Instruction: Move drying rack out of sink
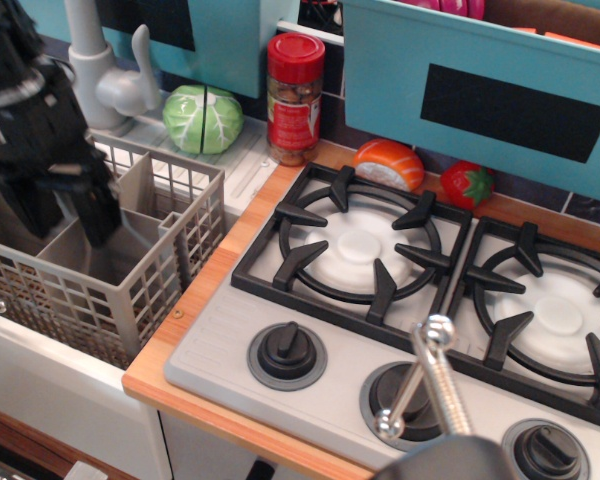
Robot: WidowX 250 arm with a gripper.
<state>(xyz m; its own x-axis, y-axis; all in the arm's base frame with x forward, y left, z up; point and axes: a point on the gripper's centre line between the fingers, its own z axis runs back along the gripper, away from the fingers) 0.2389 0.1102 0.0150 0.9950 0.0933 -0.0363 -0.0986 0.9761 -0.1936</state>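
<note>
The light-grey drying rack (130, 280) with lattice walls and inner dividers sits in the white sink (50, 370) at the left. My black gripper (68, 212) has come down into the rack's left and middle compartments. Its two fingers (98, 215) stand apart on either side of an inner divider, so it is open. I cannot tell whether the pads touch the divider. The arm hides the rack's back left part.
A pale grey faucet (100, 70) stands behind the rack, with a green cabbage (202, 118) and a red-lidded spice jar (295, 98) beside it. The grey stove top (380, 250) with black grates lies to the right, behind a wooden counter strip (195, 320). A metal rod (430, 390) sticks up in front.
</note>
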